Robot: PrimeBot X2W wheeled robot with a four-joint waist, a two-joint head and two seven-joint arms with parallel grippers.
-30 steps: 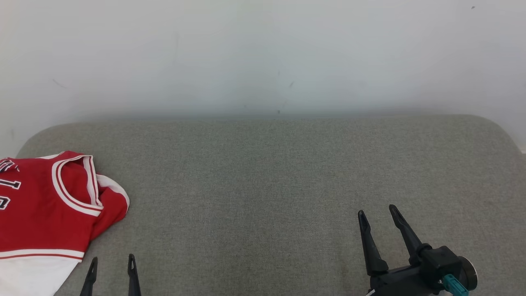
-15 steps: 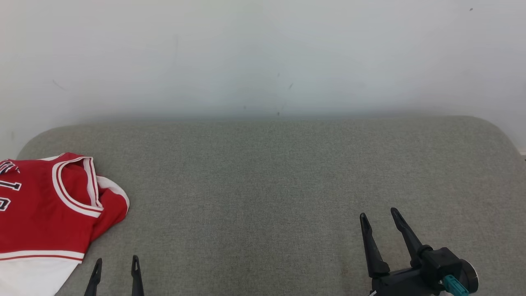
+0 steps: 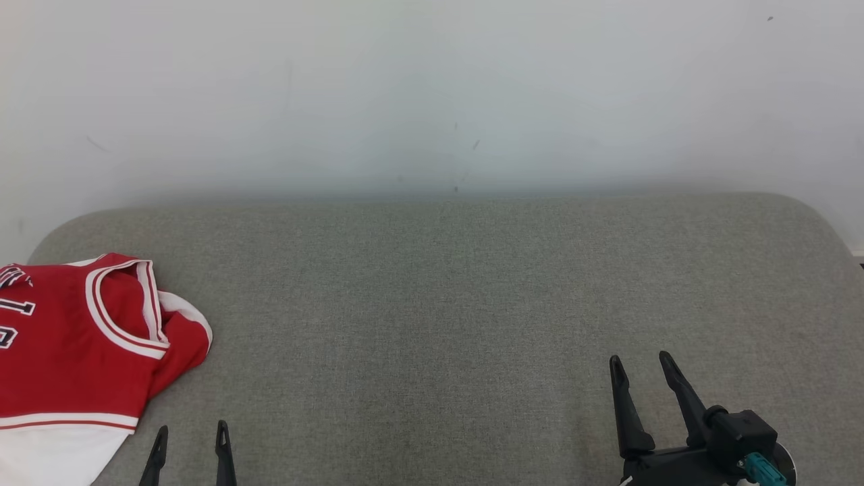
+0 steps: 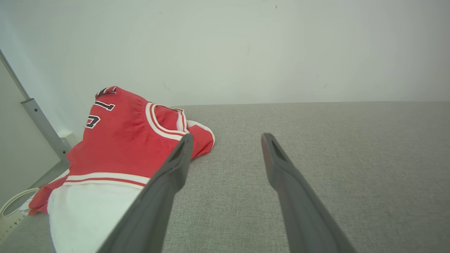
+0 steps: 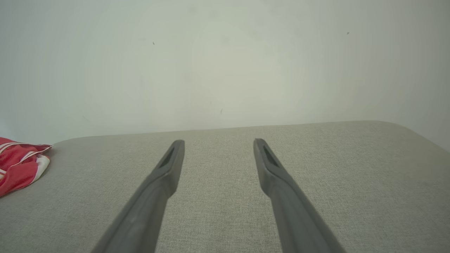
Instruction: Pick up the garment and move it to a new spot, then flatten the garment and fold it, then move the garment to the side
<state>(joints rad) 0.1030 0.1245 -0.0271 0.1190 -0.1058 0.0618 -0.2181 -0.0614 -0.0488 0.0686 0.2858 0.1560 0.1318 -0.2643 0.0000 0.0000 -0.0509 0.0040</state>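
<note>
Three dark characters with white outlines are showing on the red basketball jersey (image 3: 74, 337). They are lying sideways and the edge of the head view is cutting them, so I cannot read them surely. The jersey is looking like a smooth knit fabric, with red-and-white striped bands around the neck opening and a white part at its near end. It is lying crumpled at the left end of the grey woven upholstered surface (image 3: 432, 304), whose far corners are rounded. A plain white wall (image 3: 432, 88) with a few small dark marks is standing behind. The left gripper (image 3: 191, 432) is hovering just beside the jersey, with its fingers apart and holding nothing. The right gripper (image 3: 640, 359) is hovering well apart from the jersey on the right side, with its fingers also spread and empty.
</note>
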